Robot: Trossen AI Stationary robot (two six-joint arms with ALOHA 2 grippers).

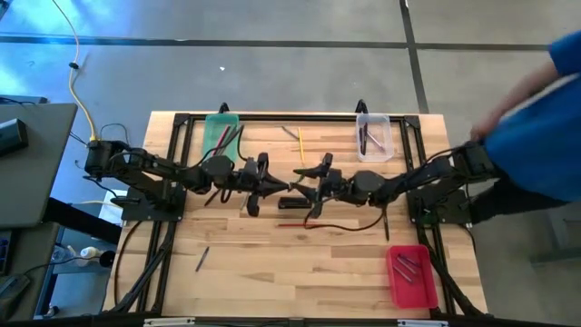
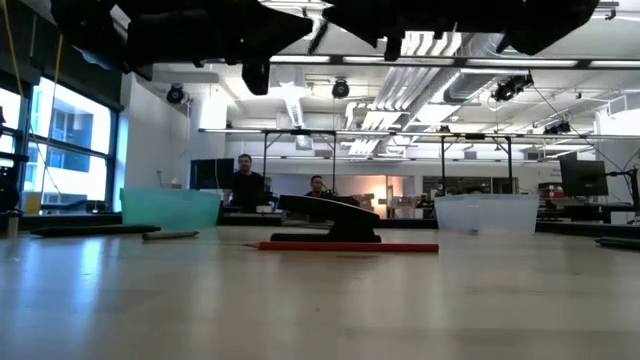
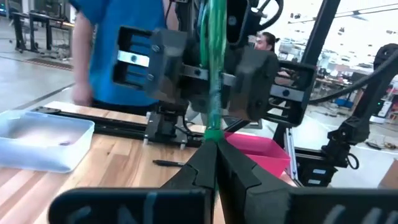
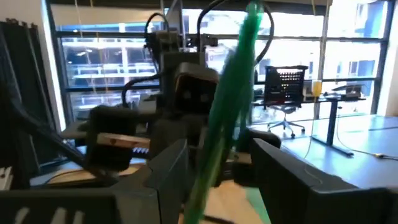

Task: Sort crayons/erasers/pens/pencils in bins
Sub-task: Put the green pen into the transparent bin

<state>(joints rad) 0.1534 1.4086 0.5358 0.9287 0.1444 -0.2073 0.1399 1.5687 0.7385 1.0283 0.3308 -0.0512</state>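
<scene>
A light wooden table (image 1: 272,263) carries a green bin (image 1: 221,130), a clear bin (image 1: 374,136) and a red bin (image 1: 412,275). A red pencil (image 1: 309,224), a yellow pencil (image 1: 300,143) and a dark pen (image 1: 201,259) lie loose on it.

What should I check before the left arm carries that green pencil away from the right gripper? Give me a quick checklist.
1. Left gripper shut on the green pencil: ok, fingers pinch its lower end.
2. Right gripper open: ok, jaws stand apart on either side of the pencil.
3. Pencil free of the right fingers: cannot tell, it runs close between them.
4. Green bin reachable on the left arm's side: ok, at the table's far edge with thin sticks already in it.
5. Red pencil below the grippers: ok, lying flat on the table.
6. Person in blue clear of the table: not ok, close by the right arm's base.
</scene>
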